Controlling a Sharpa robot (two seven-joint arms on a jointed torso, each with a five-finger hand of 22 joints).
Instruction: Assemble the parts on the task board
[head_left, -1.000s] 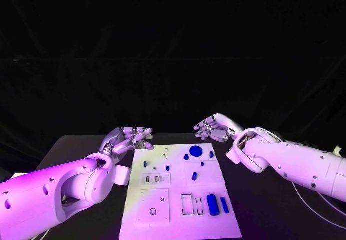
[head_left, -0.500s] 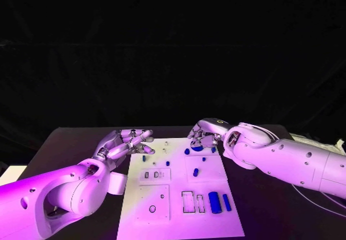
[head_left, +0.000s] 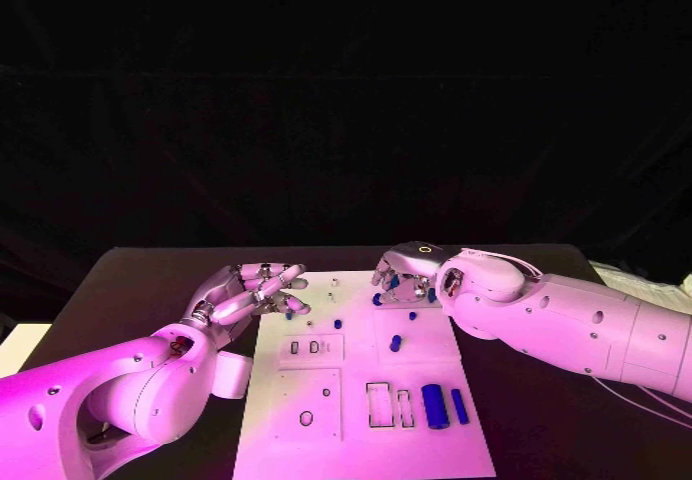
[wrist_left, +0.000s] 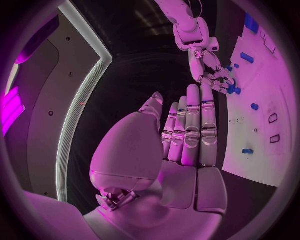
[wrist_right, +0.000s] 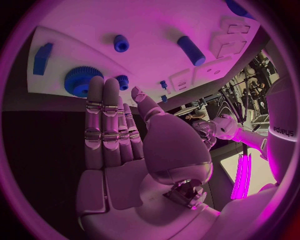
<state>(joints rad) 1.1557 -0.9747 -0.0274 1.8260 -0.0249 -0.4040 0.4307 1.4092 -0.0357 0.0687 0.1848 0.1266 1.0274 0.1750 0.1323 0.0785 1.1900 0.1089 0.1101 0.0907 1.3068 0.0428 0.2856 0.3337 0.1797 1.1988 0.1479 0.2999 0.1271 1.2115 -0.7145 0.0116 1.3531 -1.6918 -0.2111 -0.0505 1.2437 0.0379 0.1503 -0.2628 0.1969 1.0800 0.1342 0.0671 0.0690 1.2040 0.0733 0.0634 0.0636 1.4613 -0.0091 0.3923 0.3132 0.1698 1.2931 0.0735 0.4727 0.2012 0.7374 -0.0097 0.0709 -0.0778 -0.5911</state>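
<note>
The black table (head_left: 159, 275) carries the white task board (head_left: 361, 400) at its middle, reaching from near the far edge toward the near edge. The right hand (head_left: 401, 276) hovers over the board's far right corner with its fingers straight and side by side, holding nothing; its wrist view shows a blue gear (wrist_right: 81, 81) just past the fingertips. The left hand (head_left: 257, 288) sits at the board's far left edge, fingers extended and close together, palm empty. Two blue cylinders, a thick one (head_left: 430, 406) and a thin one (head_left: 459, 405), lie near the board's near right corner beside empty rectangular slots (head_left: 376, 404). Smaller blue parts (head_left: 395, 343) dot the far half of the board.
</note>
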